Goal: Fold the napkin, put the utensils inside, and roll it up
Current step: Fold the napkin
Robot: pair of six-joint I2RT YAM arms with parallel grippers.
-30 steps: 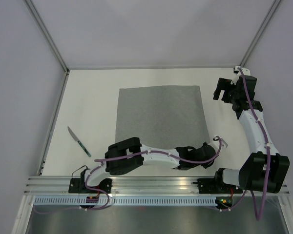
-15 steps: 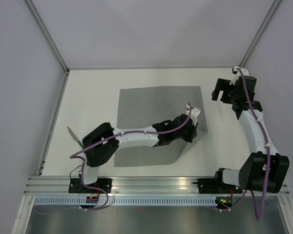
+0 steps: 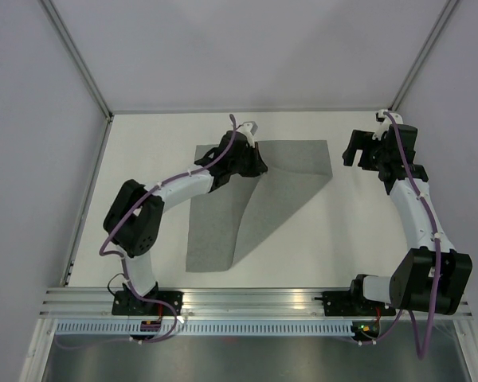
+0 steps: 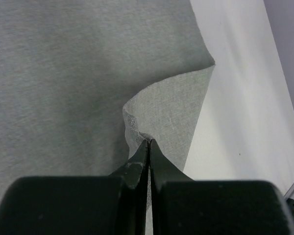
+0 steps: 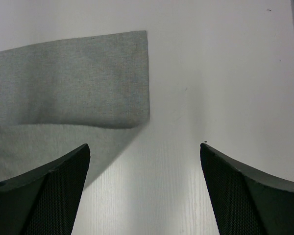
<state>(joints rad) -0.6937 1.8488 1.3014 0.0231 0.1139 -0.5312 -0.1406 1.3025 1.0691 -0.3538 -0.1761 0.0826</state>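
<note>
The grey napkin (image 3: pixel 295 171) lies on the white table (image 3: pixel 143 151), with one corner lifted and drawn over towards its far left part, so a slanted fold runs across it. My left gripper (image 3: pixel 253 165) hangs over the far part of the cloth. In the left wrist view this gripper (image 4: pixel 149 143) is shut on the raised corner of the napkin (image 4: pixel 63 73). My right gripper (image 3: pixel 353 153) stands open above bare table just right of the cloth's far right corner. Nothing lies between its fingers (image 5: pixel 144 152), and the napkin (image 5: pixel 78 83) sits to their left. The utensils are out of view.
Grey walls close the table on the left, far and right sides. An aluminium rail (image 3: pixel 255 306) with both arm bases runs along the near edge. The left arm's elbow (image 3: pixel 134 216) stands over the table's left side.
My left gripper has carried the napkin's near right corner up and across to the far left, folding the cloth over. Its arm now covers the spot where a utensil lay. The right arm barely moved.
</note>
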